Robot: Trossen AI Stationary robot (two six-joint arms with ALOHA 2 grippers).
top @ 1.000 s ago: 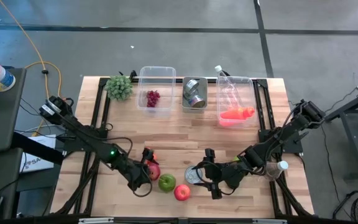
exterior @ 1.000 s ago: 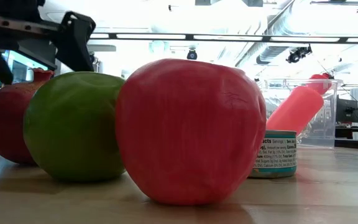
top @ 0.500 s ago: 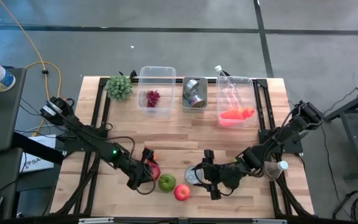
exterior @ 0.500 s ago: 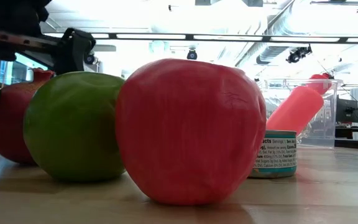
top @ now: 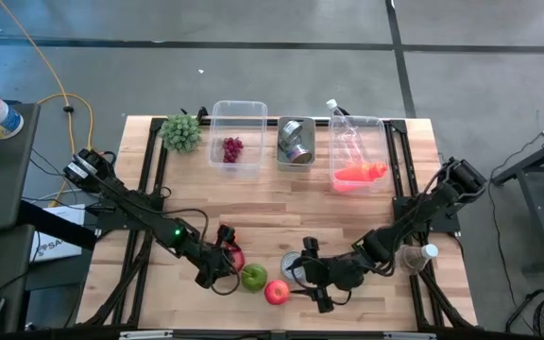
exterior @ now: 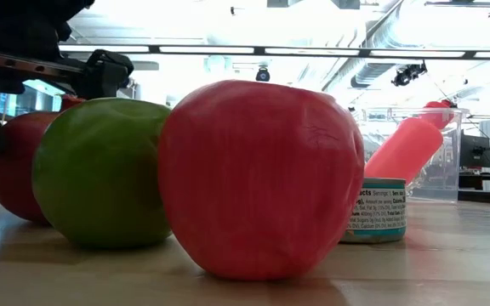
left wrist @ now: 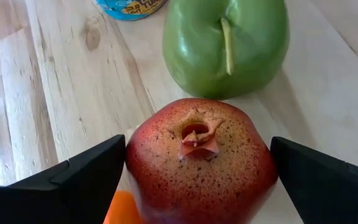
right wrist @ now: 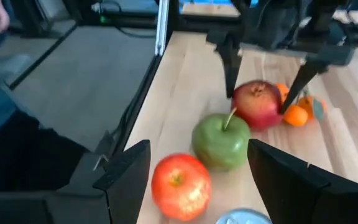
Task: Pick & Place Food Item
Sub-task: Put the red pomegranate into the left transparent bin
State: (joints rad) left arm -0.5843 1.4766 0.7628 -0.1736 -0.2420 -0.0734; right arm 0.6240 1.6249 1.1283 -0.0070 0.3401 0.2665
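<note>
Wooden table bears apples, tin, tubs.

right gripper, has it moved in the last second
Yes. In the high view the right gripper has slid toward the table's near edge, still beside the tuna can, closer to the red apple.

Red apple, green apple, pomegranate between far dark jaws, oranges behind
</note>
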